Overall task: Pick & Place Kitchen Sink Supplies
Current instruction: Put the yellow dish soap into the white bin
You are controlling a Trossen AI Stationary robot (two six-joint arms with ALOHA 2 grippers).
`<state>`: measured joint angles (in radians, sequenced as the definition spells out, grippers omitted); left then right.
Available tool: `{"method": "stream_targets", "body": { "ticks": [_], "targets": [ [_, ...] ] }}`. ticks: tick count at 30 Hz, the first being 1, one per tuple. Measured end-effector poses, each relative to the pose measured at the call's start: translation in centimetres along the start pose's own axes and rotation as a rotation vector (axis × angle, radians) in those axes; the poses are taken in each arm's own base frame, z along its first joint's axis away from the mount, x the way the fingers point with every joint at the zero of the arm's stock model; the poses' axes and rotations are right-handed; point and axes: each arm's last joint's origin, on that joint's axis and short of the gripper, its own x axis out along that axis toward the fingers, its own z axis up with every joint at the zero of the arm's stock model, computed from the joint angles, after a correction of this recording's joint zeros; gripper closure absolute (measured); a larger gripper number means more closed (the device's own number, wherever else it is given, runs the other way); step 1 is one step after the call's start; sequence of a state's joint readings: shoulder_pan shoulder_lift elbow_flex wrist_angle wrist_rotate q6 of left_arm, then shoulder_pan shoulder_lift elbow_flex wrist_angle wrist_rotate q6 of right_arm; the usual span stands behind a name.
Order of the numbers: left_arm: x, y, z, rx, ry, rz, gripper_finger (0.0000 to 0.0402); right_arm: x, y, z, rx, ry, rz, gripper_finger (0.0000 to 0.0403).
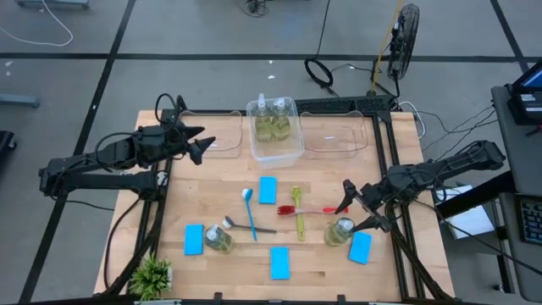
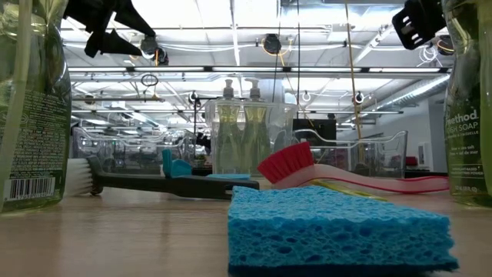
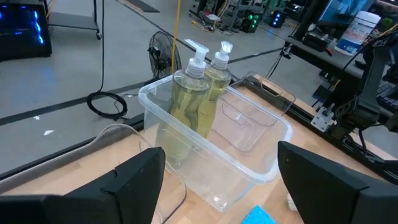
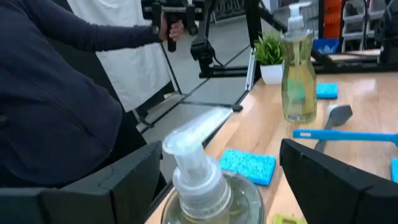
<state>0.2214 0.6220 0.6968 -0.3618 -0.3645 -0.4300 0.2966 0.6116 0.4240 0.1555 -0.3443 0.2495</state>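
Soap bottle (image 4: 208, 193) between right gripper (image 4: 217, 186) spread fingers, untouched; left gripper (image 3: 217, 180) fingers spread too.

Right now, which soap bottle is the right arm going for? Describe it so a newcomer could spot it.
Start at the wooden table and go to its right side, toward the near edge. The soap bottle stands upright there, between the open fingers of the right end effector. Unlike the other loose bottle on the left, it has a blue sponge just to its right.
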Motion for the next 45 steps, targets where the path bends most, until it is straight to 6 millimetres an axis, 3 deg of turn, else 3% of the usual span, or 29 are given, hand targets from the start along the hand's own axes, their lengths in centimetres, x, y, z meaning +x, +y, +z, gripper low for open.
{"method": "stream_targets", "body": {
  "ticks": [12,24,37,45],
  "targets": [
    [0.0,-0.07,-0.03,-0.006,0.01,-0.022,0.0072,0.55,-0.31,-0.41,0.125,0.037,-0.011,0.0087],
    [0.0,-0.07,-0.03,-0.028,0.011,-0.024,0.0093,0.55,-0.31,-0.4,0.143,0.036,-0.012,0.0087],
    [0.0,-0.07,-0.04,-0.027,0.012,-0.024,0.0071,0.55,-0.31,-0.4,0.145,0.036,-0.014,0.0087],
    [0.0,-0.07,-0.04,-0.027,0.012,-0.024,0.0083,0.55,-0.31,-0.4,0.145,0.036,-0.014,0.0087]
  ]
}}
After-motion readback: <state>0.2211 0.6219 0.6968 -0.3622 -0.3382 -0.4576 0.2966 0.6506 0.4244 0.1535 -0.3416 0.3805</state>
